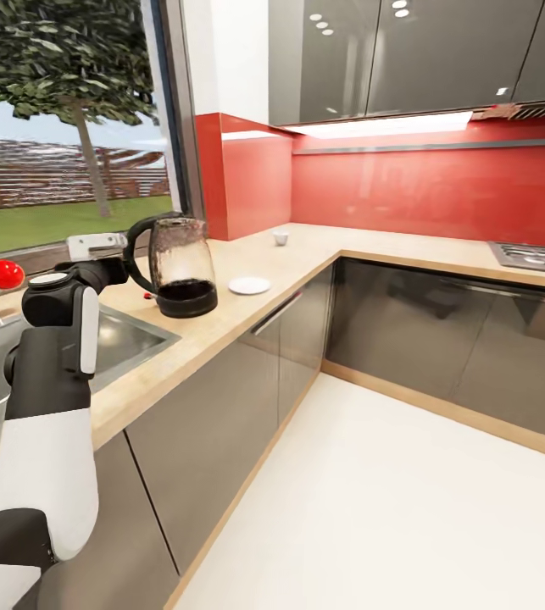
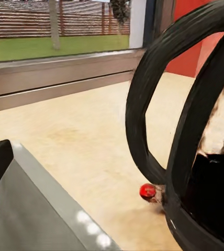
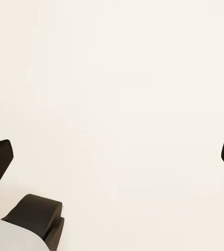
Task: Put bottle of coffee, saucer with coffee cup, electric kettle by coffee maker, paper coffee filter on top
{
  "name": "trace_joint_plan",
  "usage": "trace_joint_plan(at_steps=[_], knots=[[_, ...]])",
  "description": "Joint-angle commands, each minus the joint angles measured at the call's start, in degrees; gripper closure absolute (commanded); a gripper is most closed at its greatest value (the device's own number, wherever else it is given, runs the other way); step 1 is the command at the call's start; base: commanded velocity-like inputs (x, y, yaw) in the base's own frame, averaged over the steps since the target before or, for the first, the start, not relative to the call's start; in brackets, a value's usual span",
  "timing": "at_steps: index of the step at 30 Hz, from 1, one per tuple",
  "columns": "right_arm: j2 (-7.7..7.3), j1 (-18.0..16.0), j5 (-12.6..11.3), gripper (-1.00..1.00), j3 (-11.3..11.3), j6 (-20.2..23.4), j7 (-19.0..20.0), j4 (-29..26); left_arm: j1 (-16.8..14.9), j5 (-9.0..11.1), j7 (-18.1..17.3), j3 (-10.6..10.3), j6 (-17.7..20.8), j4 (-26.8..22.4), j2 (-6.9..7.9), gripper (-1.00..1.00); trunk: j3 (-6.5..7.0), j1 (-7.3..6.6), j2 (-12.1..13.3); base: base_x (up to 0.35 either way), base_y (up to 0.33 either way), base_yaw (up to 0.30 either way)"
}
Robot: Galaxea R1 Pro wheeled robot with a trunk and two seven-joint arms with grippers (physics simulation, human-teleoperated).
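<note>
your head view puts the electric kettle [image 1: 180, 267] on the worktop [image 1: 221, 318], saucer [image 1: 249, 285] at its 3 o'clock. left end effector [image 1: 124, 269] at its handle: grip unclear. right end effector [image 3: 114, 157] gapes wide, empty.

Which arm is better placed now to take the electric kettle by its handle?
Left. The left gripper is right beside the electric kettle handle on the countertop; the right gripper faces pale floor.
</note>
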Motion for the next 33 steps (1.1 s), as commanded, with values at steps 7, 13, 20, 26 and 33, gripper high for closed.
trace_joint_plan(at_steps=[7,13,20,26,33], knots=[[-0.02,0.0,-0.6,-1.00,0.2,-0.1,0.4,0.0,0.0,-0.4,-0.2,0.0,0.3,-0.1,0.02,-1.00,-0.06,0.01,0.0,0.045,0.041,0.000],[0.07,-0.2,-0.5,-1.00,0.3,-0.1,0.5,0.0,0.5,-0.5,-0.2,-0.8,-0.2,-0.6,-0.95,-1.00,-0.06,0.01,0.0,0.003,0.003,0.000],[0.07,-0.2,-0.5,-1.00,0.3,-0.1,0.5,0.0,0.5,-0.5,-0.2,-0.8,-0.2,-0.6,-0.95,-1.00,-0.06,0.01,0.0,0.000,0.000,0.000],[0.07,-0.2,-0.5,-1.00,0.3,-0.1,0.5,0.0,0.5,-0.5,-0.2,-0.8,-0.2,-0.6,-0.95,-1.00,-0.06,0.01,0.0,0.000,0.000,0.000],[0.07,-0.3,-0.5,-1.00,0.3,0.0,0.5,0.0,0.5,-0.6,-0.2,-1.3,-0.2,-0.6,-2.05,-1.00,1.02,-1.31,2.4,0.000,0.000,0.000]])
